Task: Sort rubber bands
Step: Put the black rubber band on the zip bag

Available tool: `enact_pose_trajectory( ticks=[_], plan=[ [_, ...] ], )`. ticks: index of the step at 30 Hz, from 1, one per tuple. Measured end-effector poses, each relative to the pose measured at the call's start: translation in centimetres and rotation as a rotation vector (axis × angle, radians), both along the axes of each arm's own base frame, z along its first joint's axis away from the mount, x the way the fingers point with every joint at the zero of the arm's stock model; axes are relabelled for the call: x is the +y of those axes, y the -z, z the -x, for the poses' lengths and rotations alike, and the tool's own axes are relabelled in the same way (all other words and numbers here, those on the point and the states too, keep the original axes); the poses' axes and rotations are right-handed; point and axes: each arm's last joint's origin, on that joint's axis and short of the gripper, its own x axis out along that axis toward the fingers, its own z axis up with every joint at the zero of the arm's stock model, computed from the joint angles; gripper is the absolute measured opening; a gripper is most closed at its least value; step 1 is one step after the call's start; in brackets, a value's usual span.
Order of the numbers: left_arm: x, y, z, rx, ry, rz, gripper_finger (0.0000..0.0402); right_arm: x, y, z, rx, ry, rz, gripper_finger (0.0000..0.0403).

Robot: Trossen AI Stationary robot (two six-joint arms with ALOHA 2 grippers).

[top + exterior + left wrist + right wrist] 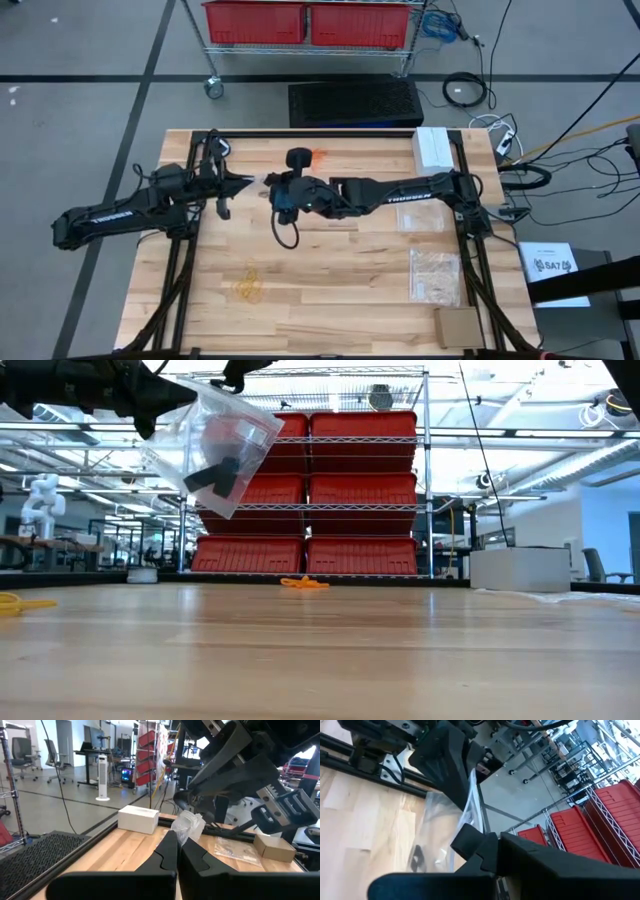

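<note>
Both the left gripper (243, 184) and right gripper (272, 190) are clenched on a clear bag (213, 448) of black bands (218, 473) mid-air, while orange bands (318, 155) far and yellow bands (247, 287) near wait loose on the desk (340, 300).

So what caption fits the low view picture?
Both end effectors hold a clear bag of black bands aloft.

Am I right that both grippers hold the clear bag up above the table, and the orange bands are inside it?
Not quite. Both grippers, left and right, do hold the clear bag up, but black bands are inside it. The orange bands lie on the table, as the low view shows.
</note>
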Motion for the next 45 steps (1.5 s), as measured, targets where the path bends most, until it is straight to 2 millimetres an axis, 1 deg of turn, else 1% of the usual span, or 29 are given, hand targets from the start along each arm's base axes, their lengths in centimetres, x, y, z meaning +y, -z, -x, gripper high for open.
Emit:
enact_pose_trajectory(
  ticks=[4,6,9,13,18,21,27,29,31,40,45],
  plan=[
    [0.0,-0.1,0.0,-0.011,0.000,0.019,0.0000,-0.2,0.3,-0.1,0.007,0.087,0.042,0.0000],
    [0.0,-0.1,0.0,-0.014,-0.001,0.020,0.0000,-0.3,0.6,-0.2,0.020,0.103,0.059,0.0000],
    [0.0,-0.1,0.0,-0.013,-0.001,0.020,0.0000,-0.2,1.0,-0.4,0.028,0.101,0.061,0.0000],
    [0.1,0.0,-0.1,-0.006,-0.018,0.024,0.0000,0.4,1.4,-0.6,0.039,0.070,0.055,0.0000],
    [0.2,0.1,-0.4,0.008,-0.028,0.029,0.0000,1.6,1.2,-0.6,0.025,0.039,0.068,0.0000],
    [0.2,0.2,-0.5,0.013,-0.028,0.032,0.0000,1.9,1.2,-0.6,0.031,0.023,0.080,0.0000],
    [0.3,0.2,-0.6,0.008,-0.027,0.050,0.0000,1.2,1.2,-0.7,0.027,0.050,0.088,0.0000],
    [0.3,0.2,-0.6,0.007,-0.027,0.056,0.0000,1.0,0.9,-0.7,0.022,0.074,0.125,0.0000],
    [0.3,0.2,-0.6,0.007,-0.027,0.057,0.0000,1.0,0.7,-0.8,0.024,0.078,0.158,0.0000],
    [0.4,0.2,-0.6,-0.009,-0.055,0.109,0.0000,1.0,0.7,-0.8,0.050,0.065,0.189,0.0000],
    [0.4,0.1,-0.5,-0.026,-0.061,0.140,0.0000,0.8,0.6,-0.7,0.073,0.088,0.237,0.0000]
  ],
)
